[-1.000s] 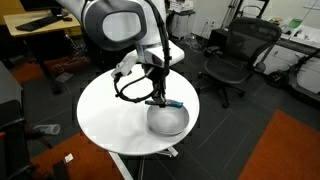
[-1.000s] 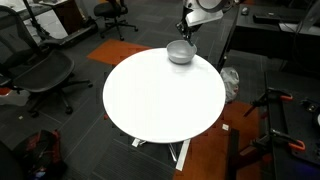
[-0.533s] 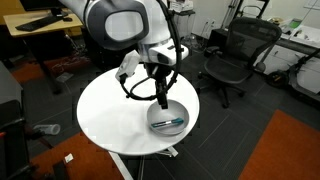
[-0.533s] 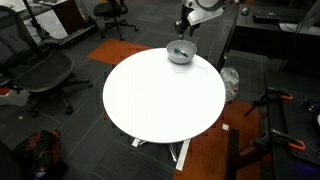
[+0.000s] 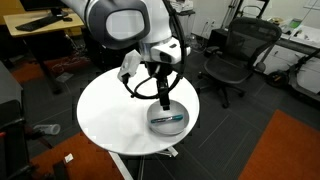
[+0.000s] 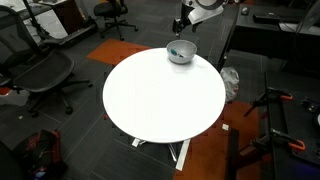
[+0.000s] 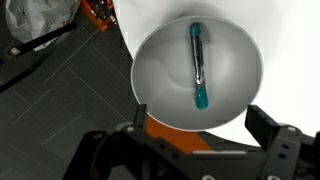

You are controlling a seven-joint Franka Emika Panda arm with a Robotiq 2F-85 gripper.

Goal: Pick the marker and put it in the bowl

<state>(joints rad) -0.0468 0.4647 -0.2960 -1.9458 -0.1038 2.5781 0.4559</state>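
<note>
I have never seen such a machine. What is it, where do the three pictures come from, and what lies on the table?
It is a robot arm with a two-fingered gripper at its end. Two pictures come from cameras standing in the room, at different places. The third comes from a camera on the wrist, looking down. On the round white table stands a grey bowl, and a marker lies inside it. The gripper hangs open above the bowl and holds nothing.
</note>
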